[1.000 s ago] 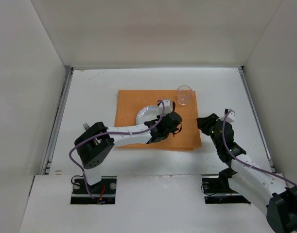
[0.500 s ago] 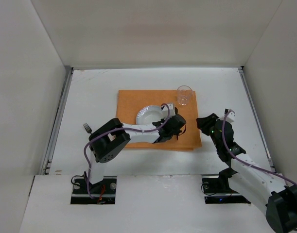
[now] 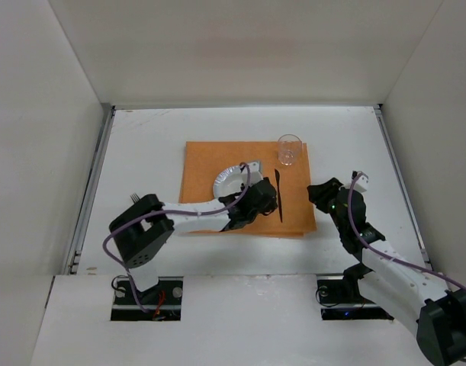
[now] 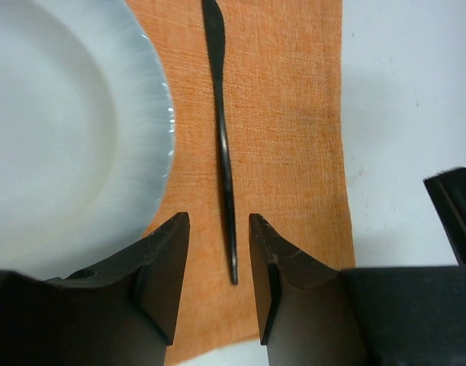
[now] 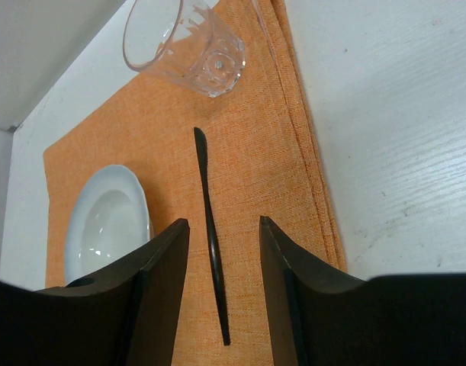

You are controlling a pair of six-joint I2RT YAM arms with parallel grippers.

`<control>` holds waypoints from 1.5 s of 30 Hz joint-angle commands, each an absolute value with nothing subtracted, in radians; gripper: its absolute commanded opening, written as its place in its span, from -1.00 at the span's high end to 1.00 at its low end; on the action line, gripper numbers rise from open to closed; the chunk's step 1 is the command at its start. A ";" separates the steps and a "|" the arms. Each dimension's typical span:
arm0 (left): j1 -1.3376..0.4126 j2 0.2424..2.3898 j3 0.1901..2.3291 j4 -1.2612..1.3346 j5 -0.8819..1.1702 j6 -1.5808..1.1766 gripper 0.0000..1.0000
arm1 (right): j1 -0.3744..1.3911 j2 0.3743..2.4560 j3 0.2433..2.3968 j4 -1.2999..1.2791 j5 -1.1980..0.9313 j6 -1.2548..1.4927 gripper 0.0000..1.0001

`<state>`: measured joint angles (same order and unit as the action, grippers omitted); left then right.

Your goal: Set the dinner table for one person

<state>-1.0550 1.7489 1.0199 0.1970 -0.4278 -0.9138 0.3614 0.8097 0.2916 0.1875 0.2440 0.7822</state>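
On the white dinner table [image 3: 141,152] lies an orange mat [image 3: 210,156] with a white plate [image 3: 231,181] and a clear glass [image 3: 289,149] at its far right corner. A black knife [image 3: 278,196] lies flat on the mat to the right of the plate. My left gripper [image 3: 261,206] hovers over the mat, open, with the knife [image 4: 223,145] lying loose ahead of its fingertips and the plate [image 4: 65,130] to its left. My right gripper [image 3: 320,194] stands open and empty at the mat's right edge, looking along the knife [image 5: 210,229] toward the glass [image 5: 188,42].
A fork's tines [image 3: 133,197] peek out beside the left arm's elbow on the table's left side. Metal rails [image 3: 91,191] run along the left and right edges. White walls enclose the table. My right gripper's finger shows at the left wrist view's right edge [image 4: 454,206].
My left gripper has opened and let go of the knife, which now lies on the mat right of the plate. The left arm has drawn back leftward. The right arm has stayed put.
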 commanded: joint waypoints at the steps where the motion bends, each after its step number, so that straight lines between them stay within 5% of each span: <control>1: -1.026 1.553 0.924 0.212 -0.512 -0.832 0.31 | 0.367 0.807 0.290 0.238 0.249 0.781 0.07; 9: -0.796 1.054 0.617 -0.090 -0.643 -0.798 0.29 | 0.416 0.833 0.314 0.244 0.227 0.765 0.61; 16: -0.432 0.772 0.445 -0.391 -0.580 -0.825 0.23 | 0.441 0.808 0.316 0.244 0.230 0.756 0.48; 38: -0.159 0.992 0.351 -0.212 -0.391 -0.876 0.40 | 0.479 0.882 0.330 0.273 0.210 0.752 0.36; 45: -0.096 1.029 0.322 -0.164 -0.302 -0.855 0.68 | 0.444 0.798 0.301 0.265 0.222 0.762 0.36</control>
